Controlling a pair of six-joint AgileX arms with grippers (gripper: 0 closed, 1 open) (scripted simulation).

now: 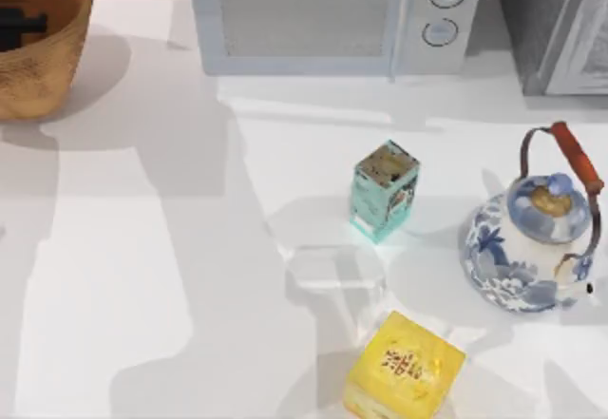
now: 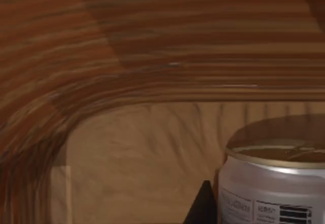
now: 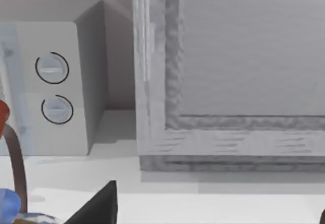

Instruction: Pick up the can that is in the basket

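Note:
The orange-brown woven basket [image 1: 43, 58] stands at the table's far left corner. My left gripper [image 1: 21, 26] reaches down inside it as a dark shape. In the left wrist view the basket's ribbed wall [image 2: 152, 56] curves around its flat floor. The can [image 2: 274, 183] stands upright there, silver with a dull gold top and small print on its side. A dark part of the left gripper [image 2: 200, 209] sits close beside the can. My right gripper [image 3: 210, 215] is open with nothing in it, facing the grey cabinet.
A white microwave [image 1: 332, 15] stands along the back edge, with a grey cabinet [image 1: 560, 25] to its right. A teal carton [image 1: 385, 189] stands mid-table, a yellow box [image 1: 404, 370] near the front edge, and a blue-and-white teapot [image 1: 537, 234] at the right.

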